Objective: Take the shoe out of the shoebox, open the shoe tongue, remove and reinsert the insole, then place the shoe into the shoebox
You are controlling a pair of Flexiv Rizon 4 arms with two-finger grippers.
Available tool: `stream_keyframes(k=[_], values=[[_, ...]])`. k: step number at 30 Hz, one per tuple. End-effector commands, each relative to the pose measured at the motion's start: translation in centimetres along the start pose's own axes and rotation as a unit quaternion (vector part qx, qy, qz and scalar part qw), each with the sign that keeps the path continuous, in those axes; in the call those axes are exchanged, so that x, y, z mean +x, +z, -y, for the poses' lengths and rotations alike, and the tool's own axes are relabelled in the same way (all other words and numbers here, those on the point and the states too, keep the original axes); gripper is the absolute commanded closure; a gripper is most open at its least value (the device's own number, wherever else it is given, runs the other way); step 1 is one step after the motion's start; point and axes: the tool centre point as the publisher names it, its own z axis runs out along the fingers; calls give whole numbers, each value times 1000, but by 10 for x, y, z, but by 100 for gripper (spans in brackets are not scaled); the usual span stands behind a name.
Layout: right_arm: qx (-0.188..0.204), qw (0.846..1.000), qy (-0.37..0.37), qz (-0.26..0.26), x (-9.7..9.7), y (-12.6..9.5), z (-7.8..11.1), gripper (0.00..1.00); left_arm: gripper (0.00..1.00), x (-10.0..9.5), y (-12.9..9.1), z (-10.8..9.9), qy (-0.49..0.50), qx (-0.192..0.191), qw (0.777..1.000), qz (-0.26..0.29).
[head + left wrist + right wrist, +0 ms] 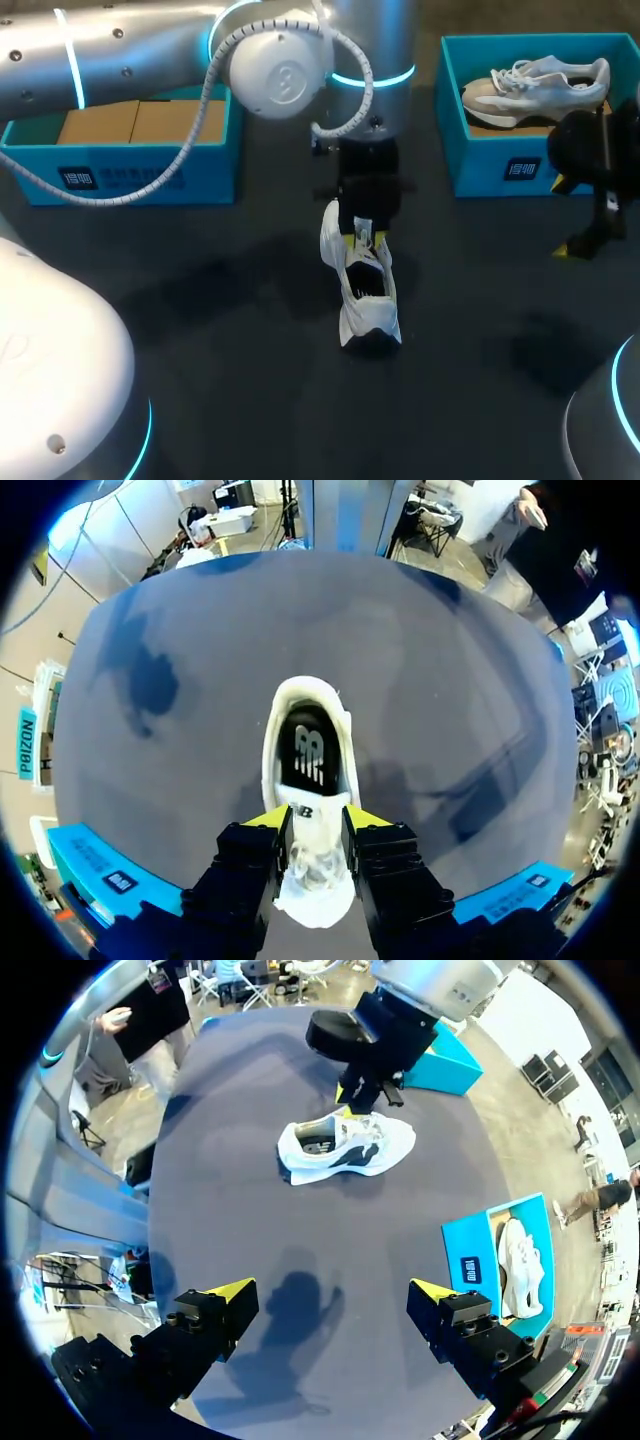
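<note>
A white shoe [365, 290] lies on the dark table near the middle, its heel toward the front edge. My left arm reaches in over its toe end, and my left gripper [362, 235] points down on it. In the left wrist view my left gripper [317, 820] has both yellow tips pressed on the white tongue [318, 808] from two sides. Ahead of the fingers the shoe's mouth shows a black insole [310, 752]. My right gripper [332, 1295] hangs open and empty at the table's right side, well away from the shoe [345, 1145].
A blue shoebox [120, 175] with a brown inside stands at the back left. Another blue shoebox [500, 165] at the back right holds a second white shoe [535, 85]. My right gripper [590, 235] hovers just in front of that box.
</note>
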Motion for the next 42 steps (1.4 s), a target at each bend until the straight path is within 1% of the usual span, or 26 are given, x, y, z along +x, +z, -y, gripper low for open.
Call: stream_keyframes(k=[1,3,5,9,12,15,17,19,20,22,23,24,25,26,42], values=[[2,1000,0,-2,-2,2,-2,0,66,-11,16,-2,-3,6,1000,-18],[2,1000,0,-2,-2,2,-2,0,65,-9,22,-1,-16,0,999,-28],[2,1000,0,-2,-2,2,-2,0,65,-6,28,0,-24,8,999,-29],[2,1000,0,-2,-2,2,-2,0,65,-2,38,2,-55,10,998,-38],[2,1000,0,-2,-2,2,-2,0,67,0,38,6,-86,12,995,-46],[2,1000,0,-2,-2,2,-2,0,72,3,28,11,-118,18,992,-40],[2,1000,0,-2,-2,2,-2,0,69,5,22,13,-137,13,990,-41],[2,1000,0,-2,-2,2,-2,0,65,7,19,16,-156,7,987,-42],[2,1000,0,-2,-2,2,-2,0,64,9,17,17,-182,-3,982,-41],[2,1000,0,-2,-2,2,-2,0,59,12,15,18,-210,-3,977,-39],[2,1000,0,-2,-2,2,-2,0,59,12,15,18,-210,-3,977,-39],[2,1000,0,-2,-2,2,-2,0,51,14,14,18,-233,-9,972,-36],[2,1000,0,-2,-2,2,-2,0,7,15,14,19,-249,-20,967,-42],[2,1000,0,-2,-2,2,-2,0,0,15,14,19,-249,-20,967,-42],[2,1000,0,-2,-2,2,-2,0,0,15,14,19,-249,-20,967,-42]])
